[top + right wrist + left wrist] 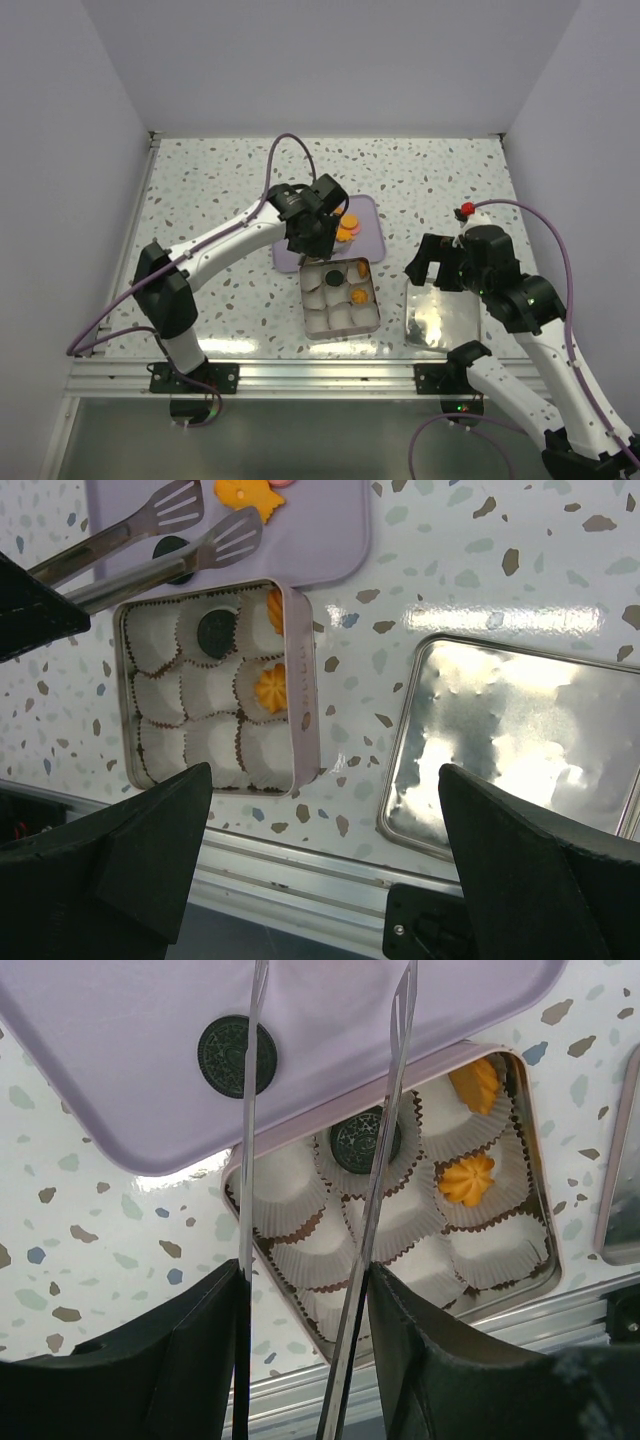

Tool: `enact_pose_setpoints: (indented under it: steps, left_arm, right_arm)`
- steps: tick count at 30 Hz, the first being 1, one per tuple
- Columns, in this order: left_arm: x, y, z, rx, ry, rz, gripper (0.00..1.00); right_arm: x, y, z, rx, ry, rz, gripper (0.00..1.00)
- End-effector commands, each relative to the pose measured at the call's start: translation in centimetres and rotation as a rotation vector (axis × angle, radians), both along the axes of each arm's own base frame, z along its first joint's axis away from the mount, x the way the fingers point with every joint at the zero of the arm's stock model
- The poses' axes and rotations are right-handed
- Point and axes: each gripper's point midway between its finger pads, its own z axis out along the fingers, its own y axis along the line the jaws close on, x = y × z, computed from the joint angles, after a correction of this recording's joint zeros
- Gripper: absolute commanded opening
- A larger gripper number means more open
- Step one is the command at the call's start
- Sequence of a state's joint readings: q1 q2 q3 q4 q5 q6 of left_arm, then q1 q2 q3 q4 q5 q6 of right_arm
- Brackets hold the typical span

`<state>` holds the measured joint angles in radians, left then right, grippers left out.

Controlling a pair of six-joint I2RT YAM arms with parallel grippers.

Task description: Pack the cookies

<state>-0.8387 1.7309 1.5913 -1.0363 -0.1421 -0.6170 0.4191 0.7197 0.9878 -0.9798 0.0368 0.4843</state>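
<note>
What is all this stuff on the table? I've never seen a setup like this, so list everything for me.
cookies in tin: three, one dark and two orange, each in a paper cup
cookies on tray: several orange and one dark, exact count unclear
paper cups: nine, white, filling the tin
tin: one, square, pinkish sides, just nearer the arms than the tray
tray: one, lilac, mid-table
tin lid: one, shiny silver, right of the tin
tongs: one pair, metal, tips over the tray
table: one, white, speckled
left gripper: black, holding the tongs
right gripper: black, open, above the tin lid
</note>
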Motion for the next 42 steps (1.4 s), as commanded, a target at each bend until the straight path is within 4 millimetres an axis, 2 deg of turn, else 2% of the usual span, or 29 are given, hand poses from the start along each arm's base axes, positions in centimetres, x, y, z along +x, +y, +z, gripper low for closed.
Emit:
enact_pose_setpoints:
  steps: [1, 17, 23, 32, 36, 42]
  left_arm:
    - [2.0, -0.8, 1.3, -0.038, -0.066, 0.02, 0.56]
    - [3.0, -2.2, 0.0, -0.066, -0.046, 0.002, 0.53]
    - [3.1, -2.3, -0.5, -0.055, -0.038, 0.001, 0.47]
    - [3.1, -2.3, -1.0, -0.03, -0.018, -0.004, 0.32]
    - [2.9, -2.0, -1.0, -0.029, -0.021, -0.003, 0.17]
    - [2.8, -1.2, -0.1, -0.027, -0.05, 0.009, 0.02]
  right_arm:
    - [0.5, -0.2, 1.2, -0.007, -0.046, -0.002, 0.99]
    - [0.6, 0.0, 0.9, -0.009, -0.038, 0.006, 0.99]
    - [0.7, 0.1, 0.9, -0.012, -0.036, 0.011, 0.99]
    - [0.7, 0.2, 0.9, -0.005, -0.043, 0.015, 0.99]
    - [0.7, 0.4, 0.7, -0.008, -0.035, 0.021, 0.99]
    - [0.7, 0.4, 0.7, -0.011, -0.031, 0.024, 0.99]
